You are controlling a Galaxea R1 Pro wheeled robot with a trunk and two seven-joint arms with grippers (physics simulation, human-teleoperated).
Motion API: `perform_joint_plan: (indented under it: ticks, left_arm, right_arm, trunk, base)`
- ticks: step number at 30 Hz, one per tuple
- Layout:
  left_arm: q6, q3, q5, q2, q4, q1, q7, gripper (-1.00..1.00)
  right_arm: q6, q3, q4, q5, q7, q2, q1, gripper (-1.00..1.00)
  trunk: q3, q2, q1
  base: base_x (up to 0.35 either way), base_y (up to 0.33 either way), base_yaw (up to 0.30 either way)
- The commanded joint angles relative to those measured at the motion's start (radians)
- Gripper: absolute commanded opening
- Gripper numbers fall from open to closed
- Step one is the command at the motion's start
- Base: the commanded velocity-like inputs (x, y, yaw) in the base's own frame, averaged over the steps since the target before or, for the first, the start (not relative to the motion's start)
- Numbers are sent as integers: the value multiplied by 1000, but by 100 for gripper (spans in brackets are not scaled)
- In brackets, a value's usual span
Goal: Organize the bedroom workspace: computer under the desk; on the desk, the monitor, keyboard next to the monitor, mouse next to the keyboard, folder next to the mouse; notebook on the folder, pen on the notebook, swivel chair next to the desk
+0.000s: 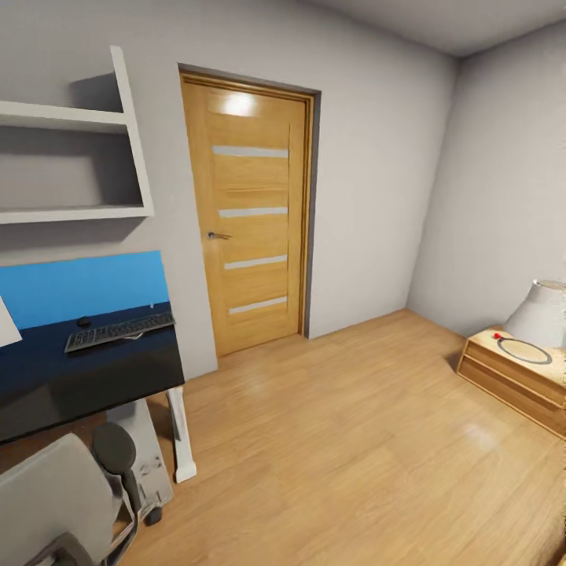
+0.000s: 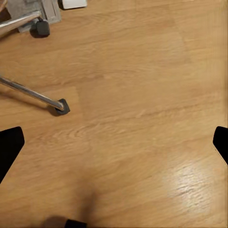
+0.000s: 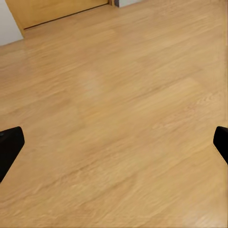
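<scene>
Two claws: both show as black fingertips at the edges of their wrist views, spread wide, with nothing between them.
Left claw (image 2: 114,142): gaping open over bare wood floor (image 2: 142,118); it grips nothing.
Right claw (image 3: 114,142): gaping open over the same floor, with the foot of the door at 11 o'clock in its view; it grips nothing.
Tabletop (image 1: 86,373): glossy black, at 9 o'clock in the head view, against a blue wall panel (image 1: 82,287).
Keyboard (image 1: 118,330): flat and black, lying on the tabletop near its back edge.
Mouse (image 1: 83,321): small and black, on the tabletop, just beside the keyboard at its 11 o'clock.
Monitor (image 1: 6,324): a white corner at the frame's edge, at 9 o'clock of the keyboard.
Computer (image 1: 145,452): white tower, standing on the floor under the tabletop beside a white leg (image 1: 181,432).
Swivel chair (image 1: 55,503): grey back and black armrest at 7 o'clock in the head view, close against the tabletop; its chrome legs and castors appear in the left wrist view (image 2: 33,95).
Door (image 1: 251,212): light wood, shut, at 12 o'clock.
Shelves (image 1: 75,165): white, on the wall above the tabletop.
Nightstand (image 1: 519,377): light wood, at 3 o'clock, carrying a pale lampshade (image 1: 542,314).
</scene>
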Motion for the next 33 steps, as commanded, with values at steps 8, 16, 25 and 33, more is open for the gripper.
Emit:
perform_joint_plan:
  ticks: [8,16,25,33]
  left_arm:
    - [-3,0,4,0,0,0,0,100]
    - [-3,0,4,0,0,0,0,100]
    - [-7,-1,4,0,0,0,-1,100]
    - [-7,-2,3,-1,0,0,-2,100]
  right_arm:
    - [-3,1,1,-4,0,0,-1,100]
    - [-3,1,1,-4,1,0,-1,100]
    - [-3,1,2,-3,1,0,-1,100]
    - [-3,1,1,-2,1,0,-1,100]
  trunk:
    - [-1,-1,1]
    - [-1,-1,1]
    - [-1,-1,1]
    - [-1,-1,1]
  base:
    - [326,12,-51]
    - [327,125,-2]
    - [327,103,0]
    - [329,-19,0]
